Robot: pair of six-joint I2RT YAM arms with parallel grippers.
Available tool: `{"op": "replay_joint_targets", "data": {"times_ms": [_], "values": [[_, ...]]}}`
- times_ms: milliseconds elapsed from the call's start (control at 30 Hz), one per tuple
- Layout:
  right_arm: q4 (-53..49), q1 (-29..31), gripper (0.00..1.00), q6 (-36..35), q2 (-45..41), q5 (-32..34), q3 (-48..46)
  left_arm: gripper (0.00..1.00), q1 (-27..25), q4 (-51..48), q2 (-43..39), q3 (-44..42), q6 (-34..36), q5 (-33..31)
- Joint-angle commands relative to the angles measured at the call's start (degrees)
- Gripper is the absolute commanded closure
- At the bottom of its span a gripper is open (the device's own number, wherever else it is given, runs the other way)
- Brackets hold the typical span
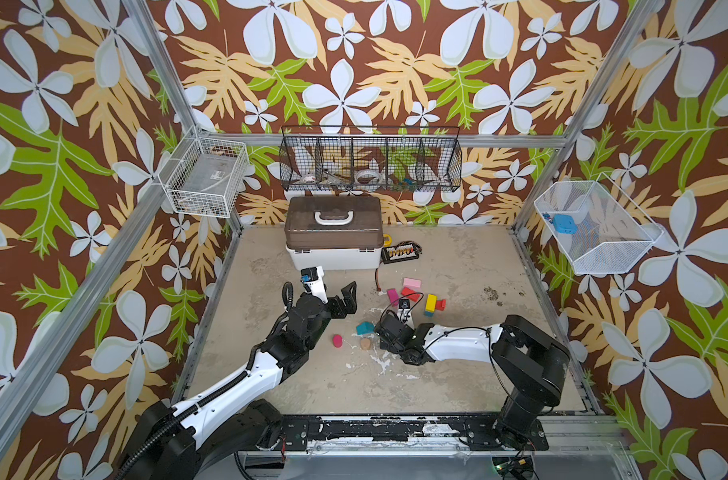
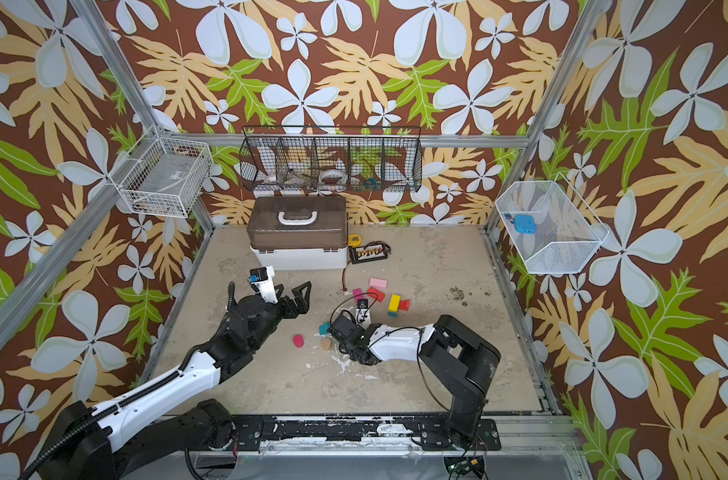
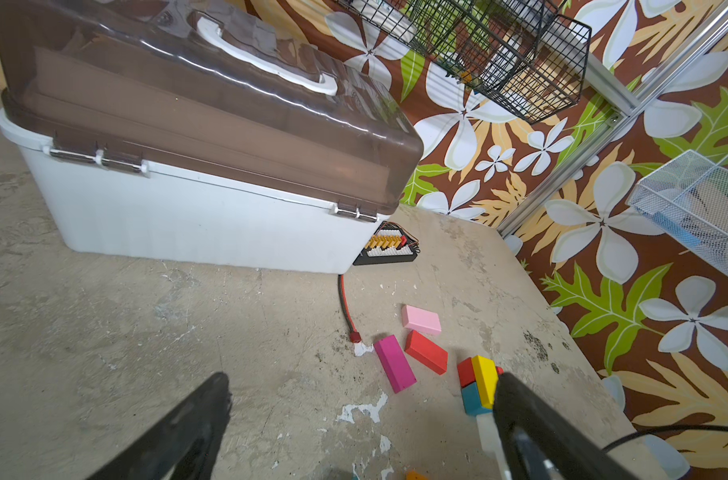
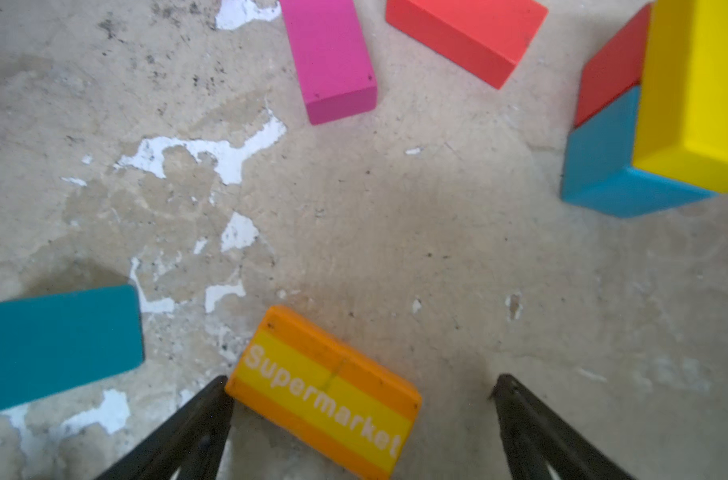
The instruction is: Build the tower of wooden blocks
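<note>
In the right wrist view my right gripper [image 4: 362,379] stands open low over the floor. An orange block marked "Supermarket" [image 4: 325,395] lies between its fingers and touches one fingertip [image 4: 217,395]. A teal roof piece [image 4: 55,345] lies beside it. Ahead lie a magenta bar [image 4: 333,58] and a red bar [image 4: 466,33]. The tower [image 1: 431,305] is a yellow bar [image 4: 695,83] resting on a blue cube [image 4: 603,174] and a red block [image 4: 611,66]. My left gripper [image 3: 362,376] hangs open and empty near the toolbox. A pink bar [image 1: 412,283], a crimson cylinder [image 1: 337,340] and a tan cylinder [image 1: 366,344] lie loose.
A brown-lidded white toolbox [image 1: 333,232] stands at the back of the floor, with a black-and-orange board [image 1: 400,251] and its red wire beside it. Wire baskets [image 1: 370,160] hang on the back and side walls. Metal frame posts edge the floor.
</note>
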Motion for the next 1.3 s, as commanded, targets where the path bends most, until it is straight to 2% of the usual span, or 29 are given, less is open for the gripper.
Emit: {"op": "replay_joint_targets", "data": {"times_ms": [0, 400, 600, 867, 1267], "values": [[-4.12, 0.04, 0.03, -0.48, -1.37, 0.56, -1.77, 0.00, 0.11, 1.50, -0.35, -0.22, -0.22, 0.09], [-5.00, -0.89, 0.05, -0.85, -1.33, 1.15, -2.03, 0.00, 0.11, 1.07, -0.57, -0.13, -0.09, -0.03], [-2.90, -0.30, 0.07, -0.21, -4.66, -1.14, -4.06, 0.00, 0.11, 0.97, -0.13, 0.09, -0.12, 0.10], [-3.69, 0.34, 0.08, 0.09, -8.53, -0.35, -6.74, 0.00, 0.11, 1.18, -0.03, 0.01, -0.11, 0.10], [-5.93, -0.52, 0.12, 0.32, -6.03, 2.03, -6.34, 0.00, 0.11, 1.20, -0.34, -0.09, -0.06, 0.22]]}}
